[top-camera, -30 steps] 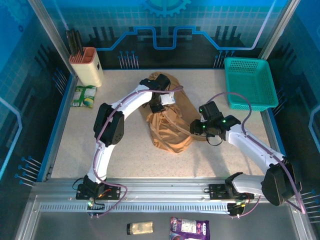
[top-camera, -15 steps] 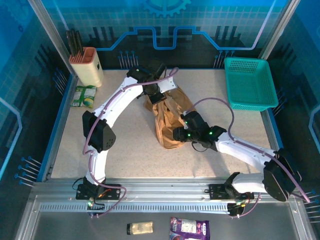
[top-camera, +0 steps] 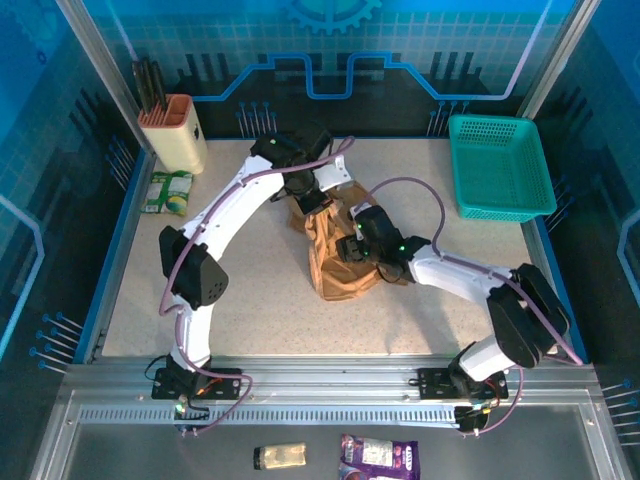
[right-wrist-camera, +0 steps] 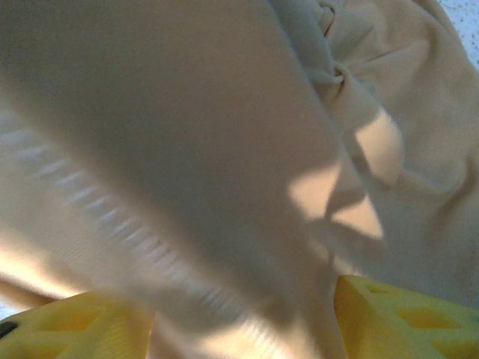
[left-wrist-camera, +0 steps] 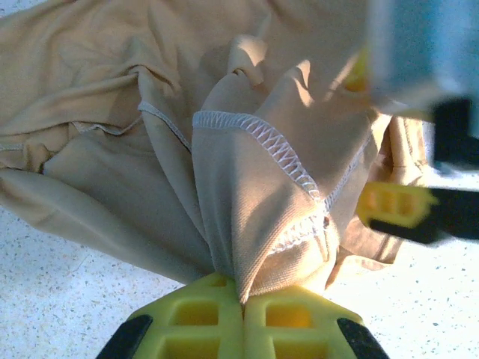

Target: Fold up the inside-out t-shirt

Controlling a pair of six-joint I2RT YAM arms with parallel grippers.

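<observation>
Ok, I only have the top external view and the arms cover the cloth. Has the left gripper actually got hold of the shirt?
Observer: Yes. On the left wrist camera the left gripper is shut on a fold of the inside-out t-shirt, pinched right by a white stitched seam.
Operator: And the right one?
Observer: On the right wrist camera the right gripper is open. Its yellow fingers are wide apart with tan cloth between them, though that picture is blurred.
Operator: Are the two close together?
Observer: Yes. The left wrist camera shows one of the right gripper's fingers just beside the held fold.
</observation>
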